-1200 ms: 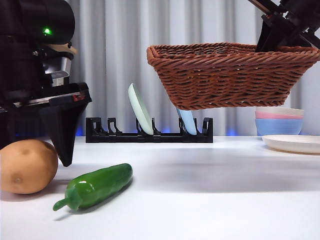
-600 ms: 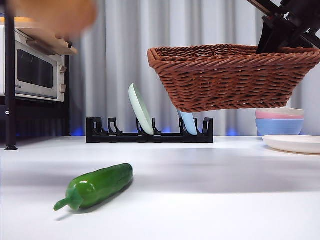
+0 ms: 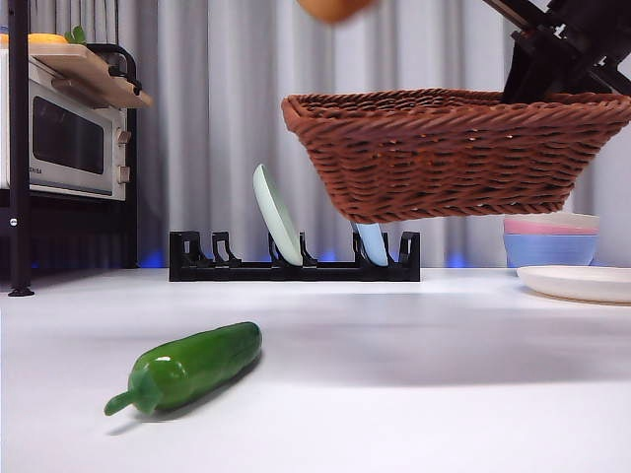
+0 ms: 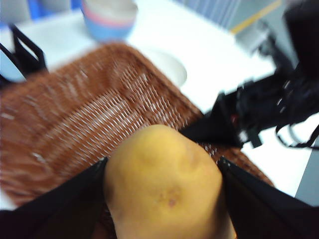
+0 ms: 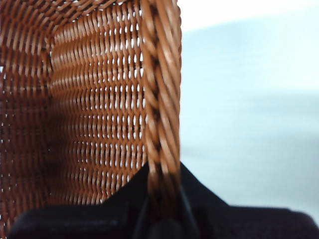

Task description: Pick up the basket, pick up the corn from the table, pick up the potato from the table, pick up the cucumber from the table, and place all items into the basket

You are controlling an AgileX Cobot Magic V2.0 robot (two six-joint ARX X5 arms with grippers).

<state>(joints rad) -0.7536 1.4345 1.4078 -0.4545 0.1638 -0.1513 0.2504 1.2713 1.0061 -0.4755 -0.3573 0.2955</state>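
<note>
**Potato held over raised basket as cucumber lies on the table**

The left gripper (image 4: 162, 199) clamps the potato (image 4: 164, 184) between its two black jaws, one on each side of the tan body, directly above the open basket (image 4: 75, 114). In the front view only the potato's underside (image 3: 335, 8) shows, at the picture's 12 o'clock edge, above the left end of the basket's braided rim and clear of it.

The right gripper (image 5: 162, 214) is closed on the basket's rim (image 5: 159, 99), the braid running up from between its jaws in its own wrist view. In the front view that arm's black frame enters at 1 o'clock and meets the basket (image 3: 454, 153) at its far right rim. The basket hangs in the air, slightly tilted, well above the white table (image 3: 444, 394).

The cucumber (image 3: 187, 367) lies on the table at 7 o'clock in the front view, stem end toward the camera, well apart from both grippers and below and left of the basket.

Behind stand a black dish rack (image 3: 183, 257) with two plates, stacked pastel bowls (image 3: 550, 239) and a microwave (image 3: 64, 138).
</note>
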